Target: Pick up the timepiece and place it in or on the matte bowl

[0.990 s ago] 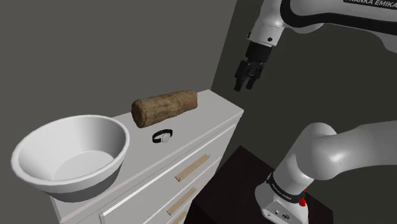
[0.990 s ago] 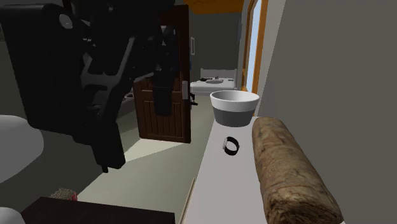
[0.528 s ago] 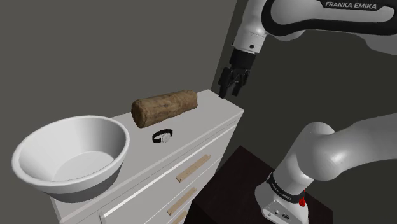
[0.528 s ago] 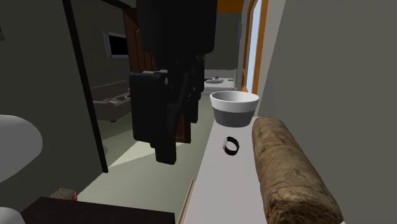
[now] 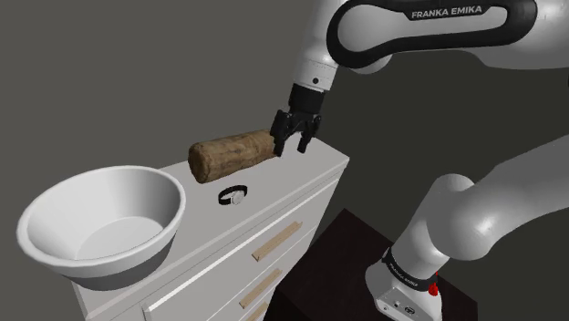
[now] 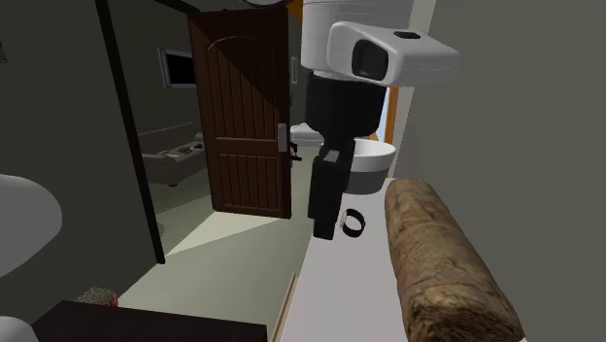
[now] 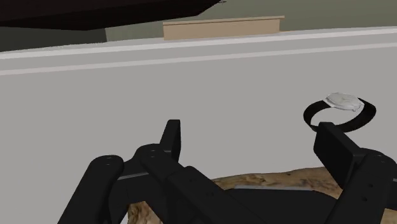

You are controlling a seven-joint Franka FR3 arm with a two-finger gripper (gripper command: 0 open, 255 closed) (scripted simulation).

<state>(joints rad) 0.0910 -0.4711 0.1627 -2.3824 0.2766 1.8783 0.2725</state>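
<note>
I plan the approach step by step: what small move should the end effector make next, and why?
Probably shift toward the wristwatch and begin lowering: the open end effector hovers over one end of the loaf, while the wristwatch lies apart on the dresser.

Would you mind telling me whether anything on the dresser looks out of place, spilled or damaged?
Nothing stands out. The bowl sits upright, the watch lies intact on the dresser top between the bowl and the brown loaf, and the open gripper hangs over the loaf's end.
</note>
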